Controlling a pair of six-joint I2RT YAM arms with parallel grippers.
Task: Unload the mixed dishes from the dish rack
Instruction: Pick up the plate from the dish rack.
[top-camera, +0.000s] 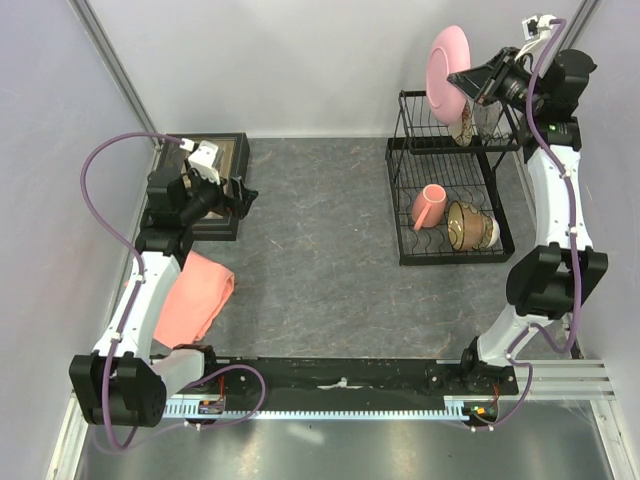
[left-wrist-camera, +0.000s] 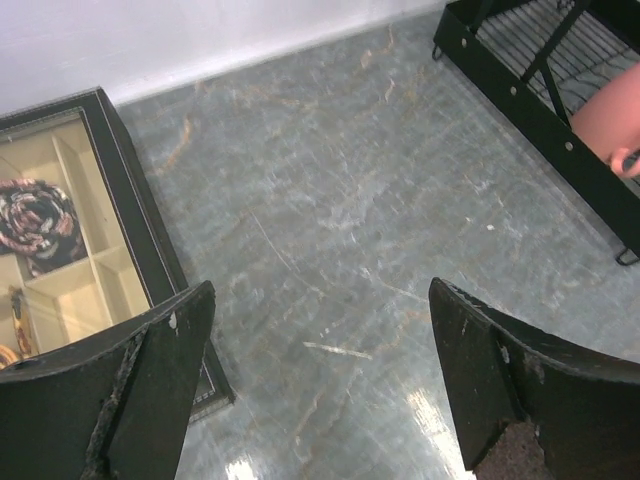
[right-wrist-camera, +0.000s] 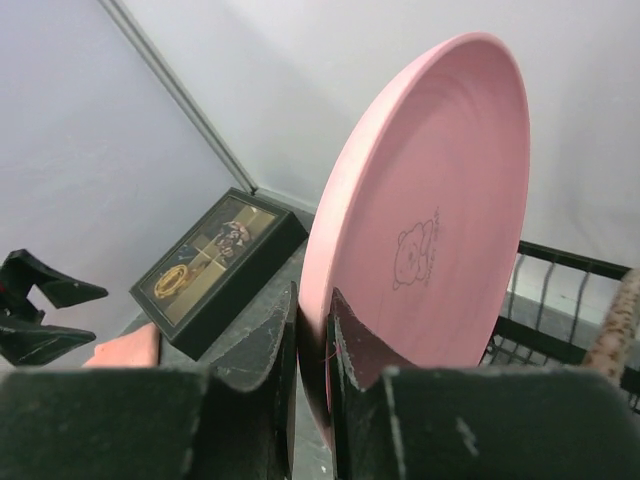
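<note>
My right gripper (top-camera: 470, 80) is shut on the rim of the large pink plate (top-camera: 447, 60) and holds it on edge above the top tier of the black wire dish rack (top-camera: 400, 255). In the right wrist view the plate (right-wrist-camera: 430, 210) stands between my jaws, a bear print on its face. The speckled plate (top-camera: 463, 125) stands in the top tier, mostly hidden. The salmon-pink mug (top-camera: 428, 206) and the amber bowl (top-camera: 466, 224) lie in the lower tier. My left gripper (top-camera: 240, 195) is open and empty at the far left, above bare table in its wrist view (left-wrist-camera: 320, 330).
A dark tray of small items (top-camera: 220, 160) sits at the back left, also in the left wrist view (left-wrist-camera: 110, 200). A folded salmon-pink cloth (top-camera: 195, 295) lies beside the left arm. Walls close in the back and both sides.
</note>
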